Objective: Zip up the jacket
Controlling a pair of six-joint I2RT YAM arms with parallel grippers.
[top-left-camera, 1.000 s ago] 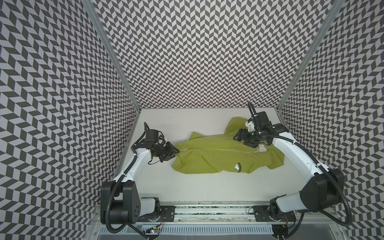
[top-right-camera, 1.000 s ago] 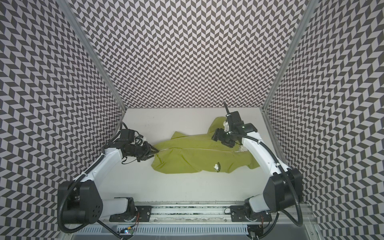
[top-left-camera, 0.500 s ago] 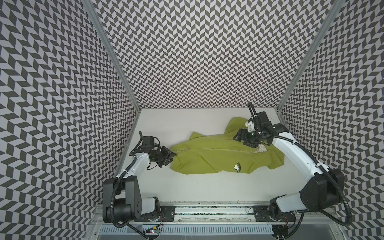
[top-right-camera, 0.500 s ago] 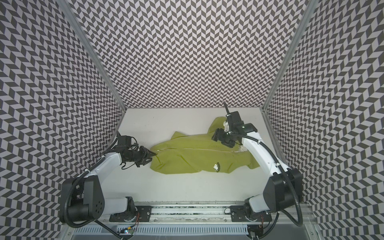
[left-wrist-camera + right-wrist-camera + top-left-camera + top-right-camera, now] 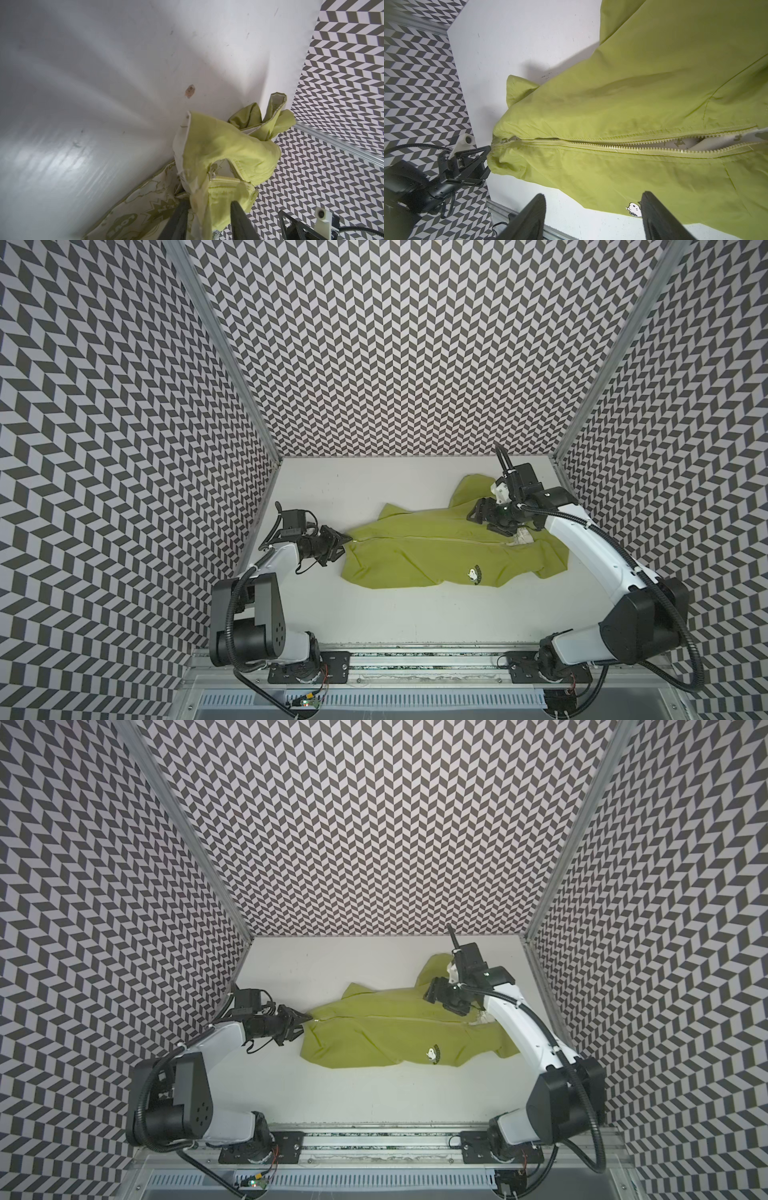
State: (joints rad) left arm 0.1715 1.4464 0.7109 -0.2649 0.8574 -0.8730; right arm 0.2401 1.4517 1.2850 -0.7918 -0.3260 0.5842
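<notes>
While one lime-green jacket lies spread across the middle and right of the white bench, two arms reach in, each with one gripper. The left gripper sits at the jacket's hem end; in the left wrist view its two fingers are closing around a bunched fold of the hem, with the jacket rising from them.

The right gripper hovers over the collar end. In the right wrist view its two fingers stand wide apart with nothing between them, above the jacket.

One zipper runs the length of the front. Its two rows of teeth lie side by side from the hem and part toward the collar end, where the white patterned lining shows. A single small slider sits at the hem, just beside the left gripper's tip. One cartoon emblem marks the chest panel nearer the rail. Three chevron-patterned walls enclose the bench.
</notes>
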